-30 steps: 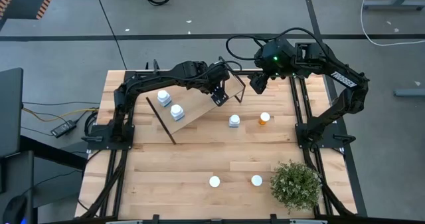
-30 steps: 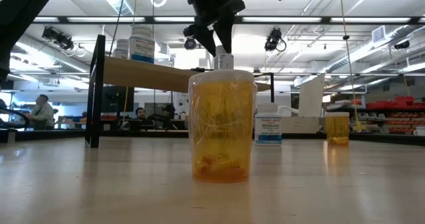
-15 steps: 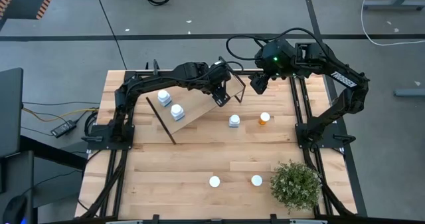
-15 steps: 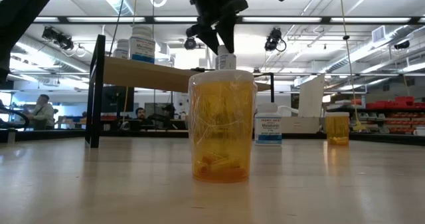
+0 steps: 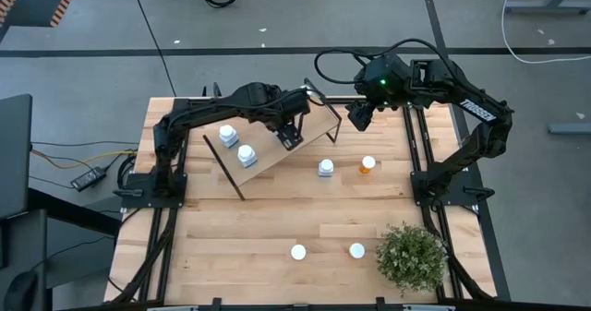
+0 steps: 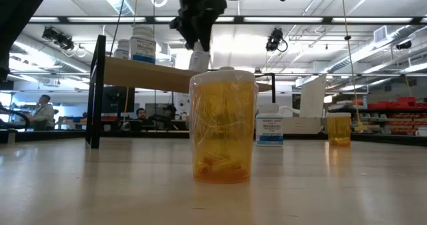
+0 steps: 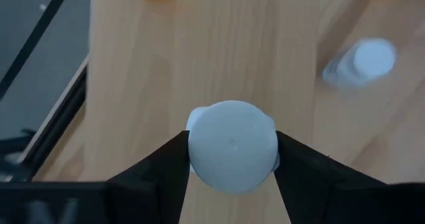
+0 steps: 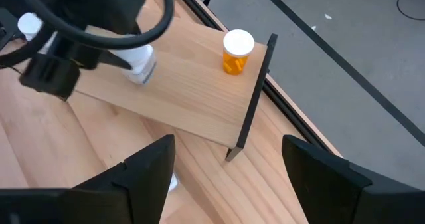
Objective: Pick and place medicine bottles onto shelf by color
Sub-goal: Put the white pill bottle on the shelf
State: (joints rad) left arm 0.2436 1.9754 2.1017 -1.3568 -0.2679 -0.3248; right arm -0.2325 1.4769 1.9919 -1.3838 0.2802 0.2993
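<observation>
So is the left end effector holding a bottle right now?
Yes. The left end effector is shut on a white bottle, over the shelf.

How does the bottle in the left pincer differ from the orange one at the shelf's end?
The held bottle has a white body; the orange bottle is translucent orange. The held bottle is clamped between the left pincer's fingers over the shelf and tilted; the orange bottle stands upright and free on the board near its black end bar. Both have white caps and look similar in size.
</observation>
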